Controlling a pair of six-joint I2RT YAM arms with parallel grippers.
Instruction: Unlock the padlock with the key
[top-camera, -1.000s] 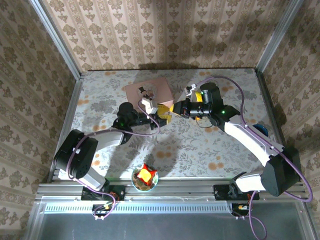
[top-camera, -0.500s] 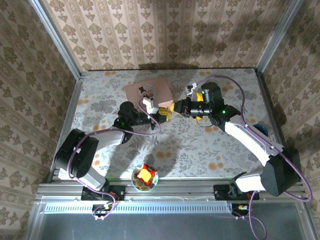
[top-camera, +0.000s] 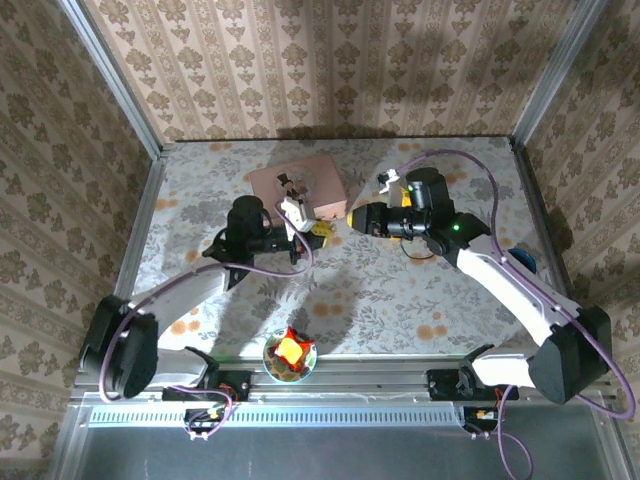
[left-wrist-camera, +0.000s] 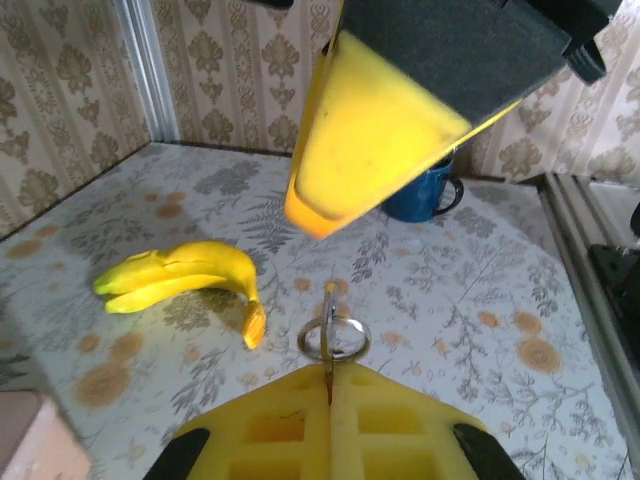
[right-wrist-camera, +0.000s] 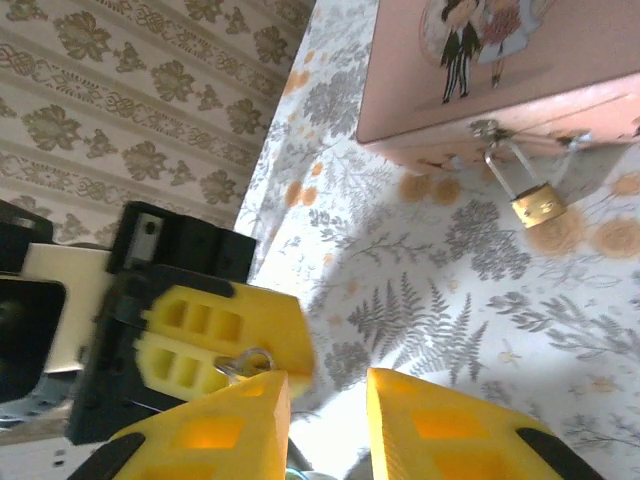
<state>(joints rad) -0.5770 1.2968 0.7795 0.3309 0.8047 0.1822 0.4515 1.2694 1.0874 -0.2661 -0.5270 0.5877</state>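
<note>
Well, the left tool (left-wrist-camera: 330, 392) is clamped shut on the key (left-wrist-camera: 331, 335). Its ring and slim blade poke out of the seam between the yellow fingers, up off the surface (top-camera: 400, 300). The right tool (right-wrist-camera: 328, 388) faces it at close range with its jaws parted and nothing between them, and one of its yellow fingers (left-wrist-camera: 370, 140) hangs just over the key. The padlock (right-wrist-camera: 537, 203) hangs by its shackle from the hasp of the pink box (right-wrist-camera: 520, 70), which sits near the middle of the far edge. A banana (left-wrist-camera: 180, 280) lies beyond the key, a blue mug (left-wrist-camera: 420, 198) stands towards the right edge, and a bowl (top-camera: 270, 365) sits at the near edge.
</note>
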